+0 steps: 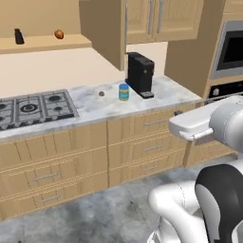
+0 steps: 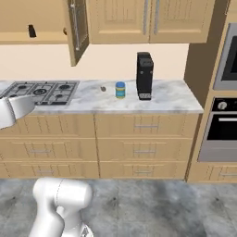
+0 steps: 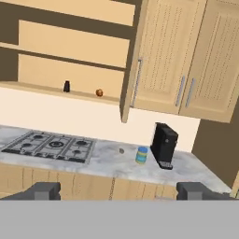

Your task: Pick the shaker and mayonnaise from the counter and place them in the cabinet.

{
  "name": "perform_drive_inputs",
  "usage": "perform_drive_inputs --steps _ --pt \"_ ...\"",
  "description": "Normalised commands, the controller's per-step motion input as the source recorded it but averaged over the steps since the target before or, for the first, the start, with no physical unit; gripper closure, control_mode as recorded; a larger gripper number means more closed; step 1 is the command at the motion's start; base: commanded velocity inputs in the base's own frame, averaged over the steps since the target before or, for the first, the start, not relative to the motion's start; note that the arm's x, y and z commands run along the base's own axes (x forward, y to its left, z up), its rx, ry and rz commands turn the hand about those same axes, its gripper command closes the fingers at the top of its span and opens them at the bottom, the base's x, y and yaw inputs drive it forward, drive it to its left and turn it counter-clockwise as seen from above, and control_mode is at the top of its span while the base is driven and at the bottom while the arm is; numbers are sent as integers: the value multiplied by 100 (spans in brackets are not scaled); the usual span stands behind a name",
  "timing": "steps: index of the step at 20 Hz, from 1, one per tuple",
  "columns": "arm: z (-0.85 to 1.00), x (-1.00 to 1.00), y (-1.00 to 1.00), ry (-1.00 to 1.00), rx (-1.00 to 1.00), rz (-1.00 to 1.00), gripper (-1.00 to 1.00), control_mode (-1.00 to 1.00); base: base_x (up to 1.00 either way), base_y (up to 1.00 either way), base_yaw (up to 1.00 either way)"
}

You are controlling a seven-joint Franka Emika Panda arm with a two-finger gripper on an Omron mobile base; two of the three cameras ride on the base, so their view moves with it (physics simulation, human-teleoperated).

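Note:
The mayonnaise [image 1: 124,91] [image 2: 120,90] [image 3: 141,155], a squat jar with a blue lid, stands upright on the marble counter just left of a black coffee machine. A small dark shaker [image 1: 19,36] [image 2: 32,31] [image 3: 66,86] stands on the wide shelf of the open cabinet [image 1: 47,43] [image 3: 46,88]. The cabinet's tall door [image 1: 105,28] [image 3: 132,70] hangs open. My gripper [image 3: 119,192] is open and holds nothing. In the hand view its tips sit far back from the counter, which lies well ahead with the jar near the centre.
An orange-red fruit [image 1: 59,34] [image 3: 99,93] lies on the same shelf. The coffee machine [image 1: 140,73] stands right of the jar and a small grey item [image 1: 101,93] left of it. A hob [image 1: 33,108] is at the left, wall ovens [image 2: 224,92] at the right.

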Motion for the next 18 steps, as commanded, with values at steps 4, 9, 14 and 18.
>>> perform_drive_inputs --steps 4,9,14,18 --pt "0 0 0 0 0 0 -100 100 30 -86 -4" --pt "0 0 0 0 0 0 -100 100 75 -53 0" --pt "0 0 0 0 0 0 -100 100 96 -33 2" --pt "0 0 0 0 0 0 -100 100 93 -29 3"
